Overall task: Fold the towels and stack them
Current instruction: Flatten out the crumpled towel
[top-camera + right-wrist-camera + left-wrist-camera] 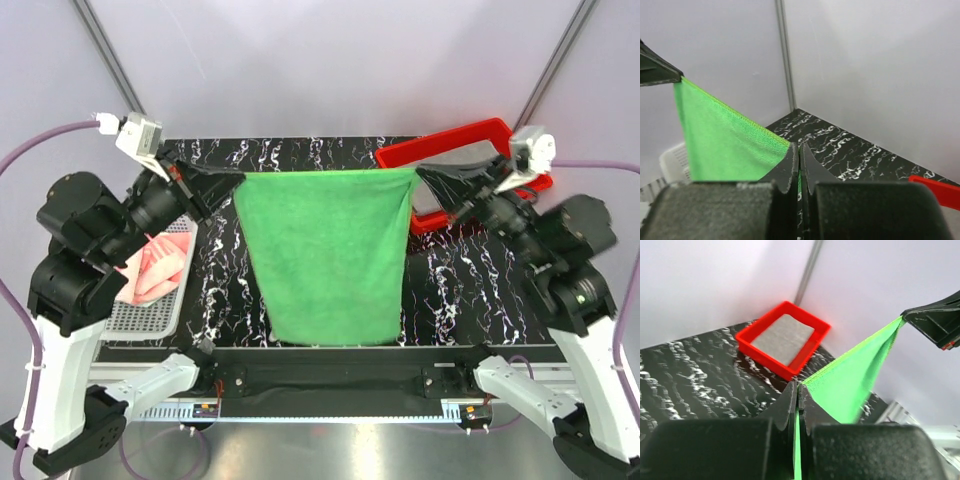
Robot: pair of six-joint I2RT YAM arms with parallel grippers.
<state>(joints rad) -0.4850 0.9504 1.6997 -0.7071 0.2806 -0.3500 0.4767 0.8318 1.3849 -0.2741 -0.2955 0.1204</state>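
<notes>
The bright green towel (327,255) hangs stretched between my two grippers above the black marbled table, its lower edge near the front. My left gripper (238,181) is shut on its upper left corner (812,381). My right gripper (418,176) is shut on its upper right corner (785,146). A grey towel (782,338) lies folded flat in the red tray (452,148) at the back right. A pink towel (155,270) lies in the white lattice basket (150,315) at the left. The pale blue-white towel is out of view.
The table (455,290) is black with white veining. The arm bases and a black bar (340,375) sit along the near edge. White walls and grey poles (785,55) close in the back.
</notes>
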